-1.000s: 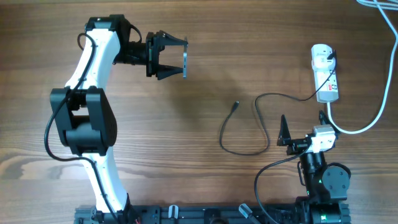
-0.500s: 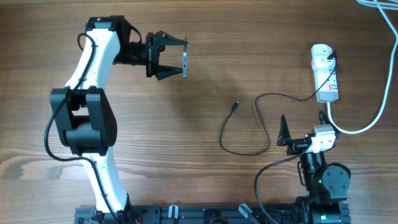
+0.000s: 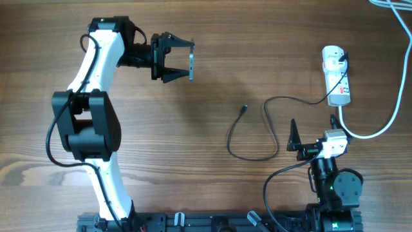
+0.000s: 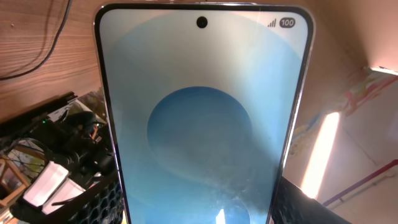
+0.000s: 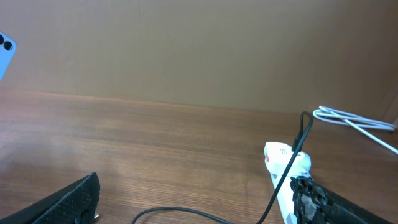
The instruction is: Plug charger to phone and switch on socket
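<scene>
My left gripper (image 3: 184, 62) is shut on the phone (image 3: 192, 64) and holds it on edge above the table just left of the middle. In the left wrist view the phone's lit blue screen (image 4: 202, 118) fills the frame between the fingers. The phone's back also shows in the right wrist view (image 5: 5, 53). The charger's black cable (image 3: 270, 125) loops on the table, its connector (image 3: 243, 109) lying free and its plug in the white socket (image 3: 336, 80). My right gripper (image 3: 314, 133) is open and empty, near the cable loop and just below the socket (image 5: 283, 162).
A thick white cord (image 3: 386, 122) runs from the socket off the table's far right corner. The right arm's base (image 3: 335, 187) stands at the front right, the left arm's base (image 3: 150, 221) at the left.
</scene>
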### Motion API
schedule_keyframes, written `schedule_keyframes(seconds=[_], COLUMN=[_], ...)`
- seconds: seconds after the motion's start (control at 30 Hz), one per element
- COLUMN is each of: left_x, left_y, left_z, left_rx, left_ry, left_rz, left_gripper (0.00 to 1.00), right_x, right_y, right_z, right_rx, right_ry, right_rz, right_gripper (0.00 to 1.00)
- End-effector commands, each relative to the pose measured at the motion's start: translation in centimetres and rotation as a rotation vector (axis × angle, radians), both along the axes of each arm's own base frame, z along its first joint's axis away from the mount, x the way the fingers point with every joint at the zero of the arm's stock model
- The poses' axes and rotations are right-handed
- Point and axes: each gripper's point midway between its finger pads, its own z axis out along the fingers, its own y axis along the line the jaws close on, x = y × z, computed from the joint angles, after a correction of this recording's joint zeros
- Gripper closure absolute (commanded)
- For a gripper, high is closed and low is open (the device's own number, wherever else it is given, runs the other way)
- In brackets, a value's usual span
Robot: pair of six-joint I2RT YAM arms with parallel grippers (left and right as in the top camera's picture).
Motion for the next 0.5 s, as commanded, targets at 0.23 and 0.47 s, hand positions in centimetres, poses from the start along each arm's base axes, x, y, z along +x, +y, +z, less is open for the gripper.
schedule_keyframes(seconds=[0.23, 0.47], left_x=[-0.3, -0.3], left_y=[0.1, 0.1], left_z=[2.8, 2.8], left_rx=[-0.063, -0.063], left_ry=[-0.049, -0.049], left_rz=[0.015, 0.015], left_gripper=[0.28, 0.28], right_x=[-0.2, -1.4], right_y=[1.4, 5.3], right_z=[0.4, 0.9], right_rx=[0.084, 0.805], right_ry=[-0.009, 0.161], right_rz=[0.078, 0.306], right_gripper=[0.0, 0.0])
